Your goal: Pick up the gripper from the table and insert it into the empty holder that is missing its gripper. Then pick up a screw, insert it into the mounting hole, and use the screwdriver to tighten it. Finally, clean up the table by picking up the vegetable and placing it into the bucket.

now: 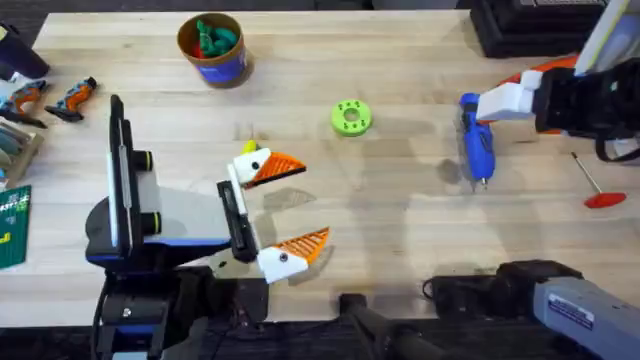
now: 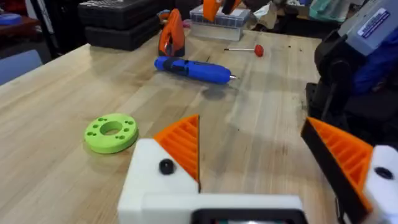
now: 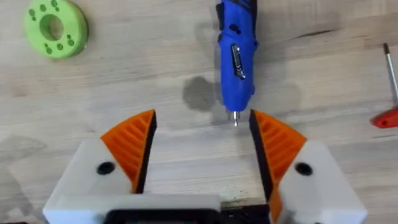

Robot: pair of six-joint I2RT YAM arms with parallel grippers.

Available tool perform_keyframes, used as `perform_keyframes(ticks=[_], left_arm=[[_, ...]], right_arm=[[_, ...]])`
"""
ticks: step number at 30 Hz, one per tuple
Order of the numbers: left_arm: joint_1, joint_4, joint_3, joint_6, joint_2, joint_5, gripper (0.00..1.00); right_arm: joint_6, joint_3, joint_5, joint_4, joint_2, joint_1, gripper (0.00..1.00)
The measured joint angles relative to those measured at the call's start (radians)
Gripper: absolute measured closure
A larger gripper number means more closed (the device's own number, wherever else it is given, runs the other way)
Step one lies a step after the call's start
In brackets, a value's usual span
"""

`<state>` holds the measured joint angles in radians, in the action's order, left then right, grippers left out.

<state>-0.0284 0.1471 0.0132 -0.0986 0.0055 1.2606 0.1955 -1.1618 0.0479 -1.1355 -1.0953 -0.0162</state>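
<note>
My left gripper (image 1: 288, 205) hovers open low over the table (image 1: 400, 230). Both of its white holders (image 2: 155, 180) carry an orange ribbed gripper finger (image 2: 183, 143), each with a dark screw head showing. A small yellow piece (image 1: 248, 148), possibly the vegetable, lies beside its far finger. The blue screwdriver (image 1: 476, 140) lies flat at the right, tip toward the front edge. Raised above it, my right gripper (image 3: 204, 118) is open, and the screwdriver (image 3: 236, 56) tip lies between its fingertips on the wood below. The tan bucket (image 1: 212, 48) stands at the back left.
A green disc with holes (image 1: 350, 117) lies mid-table, left of the screwdriver. A thin rod with a red handle (image 1: 598, 190) rests at the far right. Orange-and-black hand tools (image 1: 70, 98) and boxes sit along the left edge, and a dark case (image 1: 530, 25) at the back right.
</note>
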Motion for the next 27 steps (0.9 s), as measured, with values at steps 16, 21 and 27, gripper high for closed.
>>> perform_keyframes(ticks=[16, 21, 27], left_arm=[[0.0, 0.0, 0.0, 0.0, 0.0, 0.0, 0.015], [0.0, 0.0, 0.0, -0.002, 0.0, 0.001, 0.475], [0.0, 0.0, 0.0, -0.007, 0.0, 0.0, 0.995]], right_arm=[[0.003, 0.0, 0.0, 0.002, -0.016, 0.0, 0.151], [0.003, 0.0, 0.0, 0.002, -0.016, 0.0, 0.152], [0.003, 0.0, 0.0, 0.002, -0.016, 0.0, 0.152]])
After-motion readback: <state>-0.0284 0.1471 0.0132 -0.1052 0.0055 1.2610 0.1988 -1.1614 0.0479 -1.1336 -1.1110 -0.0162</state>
